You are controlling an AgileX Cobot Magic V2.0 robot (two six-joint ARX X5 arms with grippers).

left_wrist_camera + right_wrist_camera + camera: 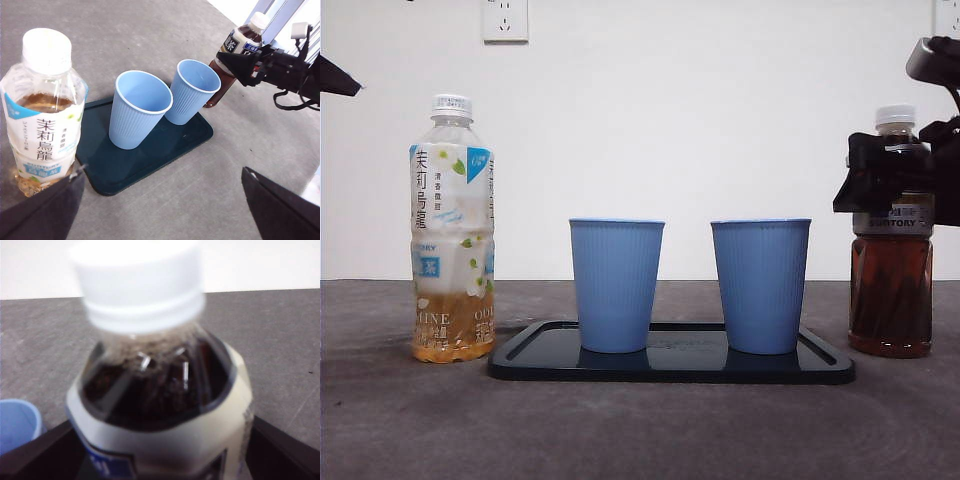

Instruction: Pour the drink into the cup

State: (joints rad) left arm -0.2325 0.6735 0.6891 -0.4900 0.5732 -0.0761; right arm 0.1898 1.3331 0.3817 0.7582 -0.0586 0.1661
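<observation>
Two ribbed blue plastic cups [616, 285] stood on a glossy dark tray [670, 365]. Right hand [880, 180] flanked the dark tea bottle [891, 260] at the desk's [640, 430] edge; grip: cannot tell. Left wrist view alone showed the cups hollow; left hand [160, 200] spread wide.

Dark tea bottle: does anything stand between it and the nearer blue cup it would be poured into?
Nothing visible does. The dark tea bottle stands on the table beside the tray, with the right gripper at its shoulder. The nearer blue cup is apart from it, with only bare table and the tray's edge between. The bottle's white cap is on.
</observation>
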